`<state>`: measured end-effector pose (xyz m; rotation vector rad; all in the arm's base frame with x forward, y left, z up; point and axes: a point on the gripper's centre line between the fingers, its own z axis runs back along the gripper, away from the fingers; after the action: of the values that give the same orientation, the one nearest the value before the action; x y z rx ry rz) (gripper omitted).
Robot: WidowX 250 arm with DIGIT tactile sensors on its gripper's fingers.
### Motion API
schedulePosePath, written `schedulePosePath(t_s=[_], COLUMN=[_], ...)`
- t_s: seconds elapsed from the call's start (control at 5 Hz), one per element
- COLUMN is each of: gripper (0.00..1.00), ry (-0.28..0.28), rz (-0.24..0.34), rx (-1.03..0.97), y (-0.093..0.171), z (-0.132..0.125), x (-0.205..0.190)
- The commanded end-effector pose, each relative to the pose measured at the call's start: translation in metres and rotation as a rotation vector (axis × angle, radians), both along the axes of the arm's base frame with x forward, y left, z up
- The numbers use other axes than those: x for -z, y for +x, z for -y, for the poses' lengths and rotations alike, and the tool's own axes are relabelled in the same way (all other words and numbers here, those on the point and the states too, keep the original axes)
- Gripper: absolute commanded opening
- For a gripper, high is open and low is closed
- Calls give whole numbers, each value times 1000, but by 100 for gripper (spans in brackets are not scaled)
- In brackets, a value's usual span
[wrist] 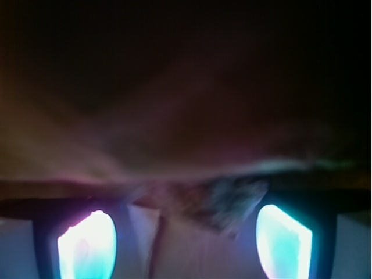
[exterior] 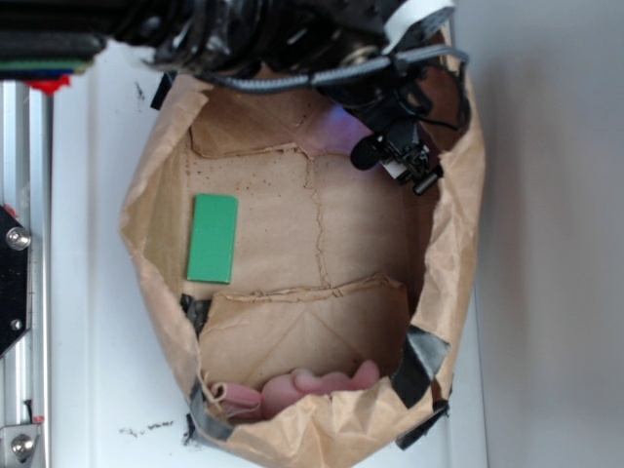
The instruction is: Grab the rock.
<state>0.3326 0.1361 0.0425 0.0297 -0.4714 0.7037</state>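
Glowing fingertips (wrist: 87, 244) stand spread, the rock (wrist: 229, 203) between them — wrist view only.
Outside, the gripper (exterior: 414, 166) sits deep in the paper bag's (exterior: 156, 185) upper right corner; 1 green block (exterior: 213, 237) and pink lump (exterior: 312, 388) lie well apart — rock hidden.

block (exterior: 213, 238) in bag (exterior: 146, 195) L | claw (exterior: 409, 161) top R | soft lump (exterior: 312, 385) btm

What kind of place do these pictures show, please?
Probably a robot lab bench: a white table with an aluminium frame, holding an opened brown paper bag taped into a bin, with a green block and a pink soft thing inside.
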Motion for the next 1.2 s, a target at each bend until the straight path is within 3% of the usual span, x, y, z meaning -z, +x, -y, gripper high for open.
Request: schedulePosePath(t_s=[0.0, 0.6, 0.8, 1.0], gripper=[100, 100, 0, 0], ry=[35, 58, 50, 76], rz=[62, 64, 82, 97], rx=[-53, -100, -73, -74], y=[3, 19, 18, 17], z=[-6, -10, -9, -7], x=[-20, -19, -22, -19])
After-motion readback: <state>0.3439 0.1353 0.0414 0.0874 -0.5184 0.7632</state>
